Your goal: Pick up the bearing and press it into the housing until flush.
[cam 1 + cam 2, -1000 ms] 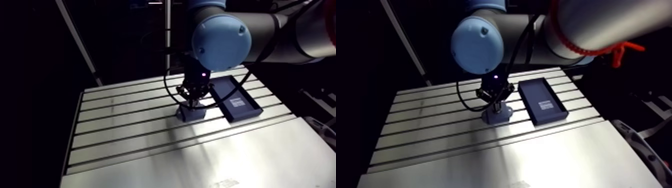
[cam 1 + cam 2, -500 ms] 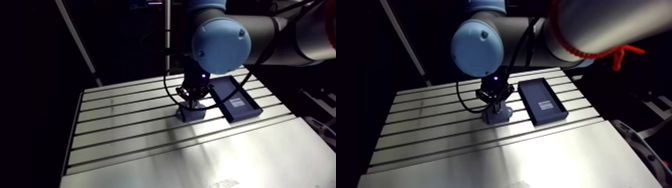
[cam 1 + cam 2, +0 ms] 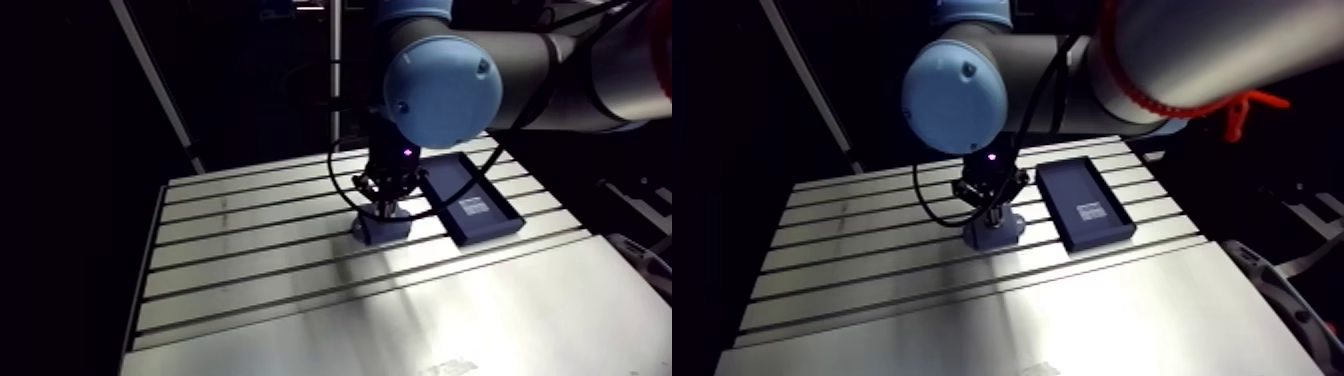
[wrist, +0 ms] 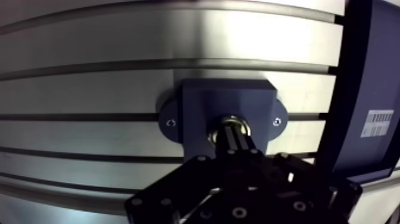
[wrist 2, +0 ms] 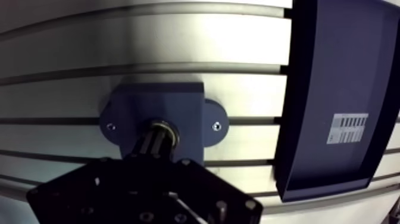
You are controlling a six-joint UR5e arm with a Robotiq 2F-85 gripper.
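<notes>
light: dim surround; glare: bright patch on table (image 3: pixel 400 300); wrist view: lines bowed

Table (image 4: pixel 89 36): bare brushed aluminium, satin sheen, strong glare streaks.
Housing (image 4: pixel 202 101): matt dark blue-grey, looks like plastic, smooth faces.
Bearing (image 5: pixel 164 127): polished metal ring, glossy.
Screw heads (image 4: pixel 171 123) at 3 and 9 o'clock of bearing: bright metal.
Tray (image 5: pixel 333 65): dark, matt, smooth plastic.
Label (image 5: pixel 348 128): white printed paper.
Gripper (image 4: pixel 236 133): matt black.
</notes>
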